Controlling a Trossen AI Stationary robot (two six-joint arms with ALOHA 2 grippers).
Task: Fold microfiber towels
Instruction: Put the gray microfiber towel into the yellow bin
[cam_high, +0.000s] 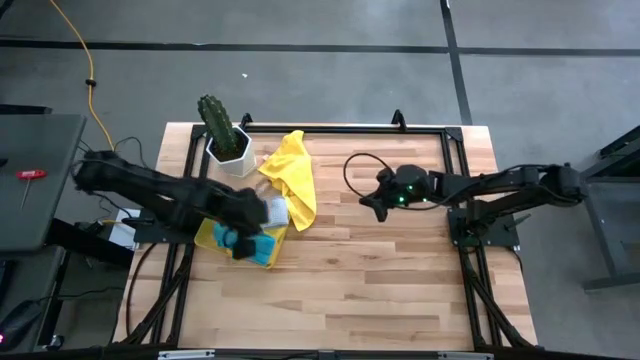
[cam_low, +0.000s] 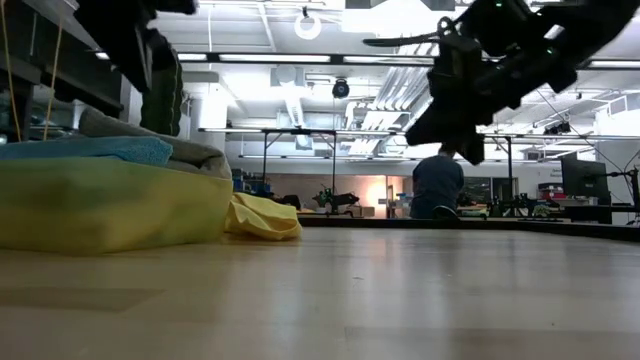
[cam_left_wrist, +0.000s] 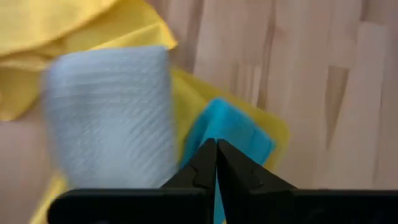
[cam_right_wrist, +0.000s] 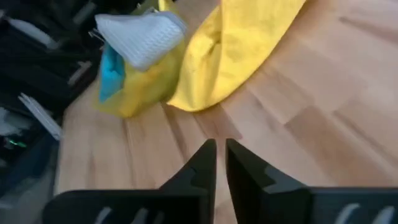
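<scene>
So the towels are all bunched toward the table's left half. There's a stack near the left edge, about midway down: a yellow towel at the bottom, a grey towel and a blue towel on top. A loose yellow towel lies crumpled just behind the stack, toward the far edge, next to the cactus pot.

Handling-wise, these look about as easy as it gets: light, soft, floppy, nothing to break. The catch is they'll sag and drag rather than hold shape, so I'd pinch a corner or a hem edge, not the middle. On the loose one, the free corner pointing toward the table's middle looks like the best bite.

Left gripper hangs right over the stack with its jaws clamped together on nothing; the blue towel is below the tips, not between them. Right gripper is up in the air over the table's middle, right of the loose towel, jaws nearly together with just a thin slit and nothing in them.
</scene>
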